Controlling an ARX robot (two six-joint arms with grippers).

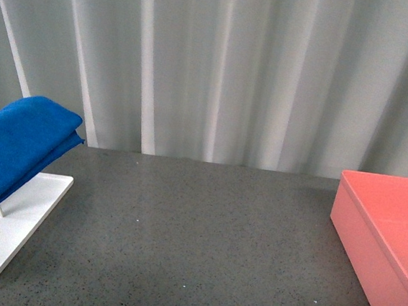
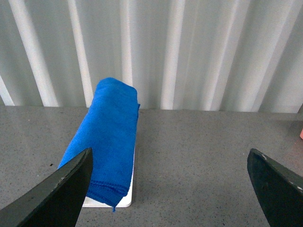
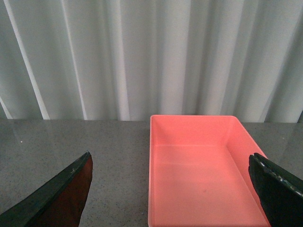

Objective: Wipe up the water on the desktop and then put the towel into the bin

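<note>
A wide, dark grey speckled desktop [image 1: 196, 239] stretches in front of a pale, pleated curtain [image 1: 234, 69]. In the front view neither arm appears.

At the far left of the desktop stands a flat white stand [image 1: 8, 235]. The bright blue towel [image 1: 13, 149], folded and fuzzy, is draped over the stand's raised part, so it sits above the base and slopes down toward the camera. A slim post shows under it. At the far right, well apart from the towel, rests the salmon-pink bin [image 1: 384, 235], a low rectangular box sitting directly on the desktop.

The left wrist view looks along the towel [image 2: 111, 137], which covers most of the white stand [image 2: 125, 201]. The left gripper [image 2: 170, 151] is spread wide with nothing between its dark fingers [image 2: 57, 194]. One finger overlaps the towel's near corner in the picture, but whether it touches cannot be told.

The right wrist view looks down into the bin [image 3: 189, 179], whose smooth pink floor is bare. The right gripper [image 3: 170, 155] is likewise spread wide and holds nothing, its dark fingers [image 3: 279, 189] framing the bin on either side.
</note>
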